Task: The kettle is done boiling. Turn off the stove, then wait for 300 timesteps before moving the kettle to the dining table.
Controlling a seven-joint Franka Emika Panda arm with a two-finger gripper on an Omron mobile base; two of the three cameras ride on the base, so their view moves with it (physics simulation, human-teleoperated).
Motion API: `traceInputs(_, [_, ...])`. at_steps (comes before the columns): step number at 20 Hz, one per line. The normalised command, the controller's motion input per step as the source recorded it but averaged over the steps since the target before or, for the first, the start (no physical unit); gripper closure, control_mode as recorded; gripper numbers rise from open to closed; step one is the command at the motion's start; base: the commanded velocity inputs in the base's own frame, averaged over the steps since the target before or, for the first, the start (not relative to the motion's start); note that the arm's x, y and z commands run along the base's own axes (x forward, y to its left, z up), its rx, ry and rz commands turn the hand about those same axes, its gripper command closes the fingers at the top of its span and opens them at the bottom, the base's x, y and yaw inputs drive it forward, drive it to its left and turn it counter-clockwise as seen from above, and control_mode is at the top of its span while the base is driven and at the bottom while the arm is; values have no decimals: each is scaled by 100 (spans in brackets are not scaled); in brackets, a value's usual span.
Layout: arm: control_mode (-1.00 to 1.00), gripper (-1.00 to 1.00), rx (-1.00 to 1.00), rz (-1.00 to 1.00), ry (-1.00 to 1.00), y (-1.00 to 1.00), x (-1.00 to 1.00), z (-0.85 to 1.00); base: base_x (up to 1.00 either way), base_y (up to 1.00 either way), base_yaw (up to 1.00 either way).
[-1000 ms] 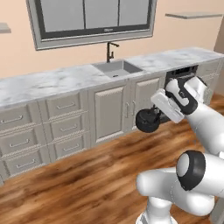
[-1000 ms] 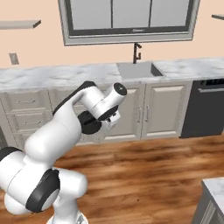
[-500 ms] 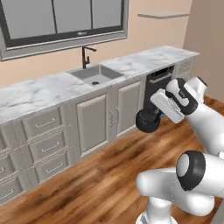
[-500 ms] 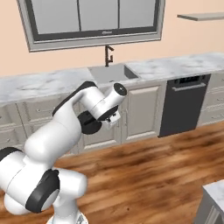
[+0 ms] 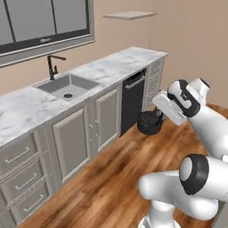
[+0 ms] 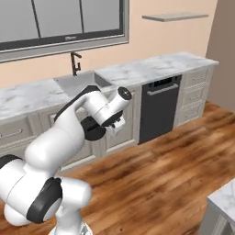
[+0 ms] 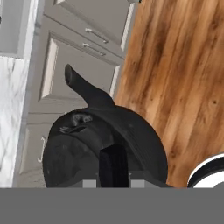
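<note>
Now we've got the kettle (image 7: 105,148) up close, gripper (image 5: 156,116) clamped narrow on what looks like its handle, carried in the air over the wood floor (image 6: 174,165). A swing could slip that thin grip. Beyond, the sink (image 5: 67,85) has slid left since a second ago; we're driving.

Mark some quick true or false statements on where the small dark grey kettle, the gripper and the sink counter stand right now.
1. The gripper is shut on the small dark grey kettle. True.
2. The kettle rests on the marble counter. False: it hangs over the wooden floor.
3. A black faucet stands behind the steel sink. True.
4. The black dishwasher door hangs open. False: it is closed.
</note>
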Motion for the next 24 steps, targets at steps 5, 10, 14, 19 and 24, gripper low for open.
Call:
traceInputs(5, [100,100,0,0,0,0,0,0,65,3,-43])
traceInputs(10, [100,100,0,0,0,0,0,0,70,4,-42])
traceInputs(14, [100,100,0,0,0,0,0,0,76,10,-41])
traceInputs(19, [100,100,0,0,0,0,0,0,82,13,-39])
traceInputs(24, [100,100,0,0,0,0,0,0,80,19,-39])
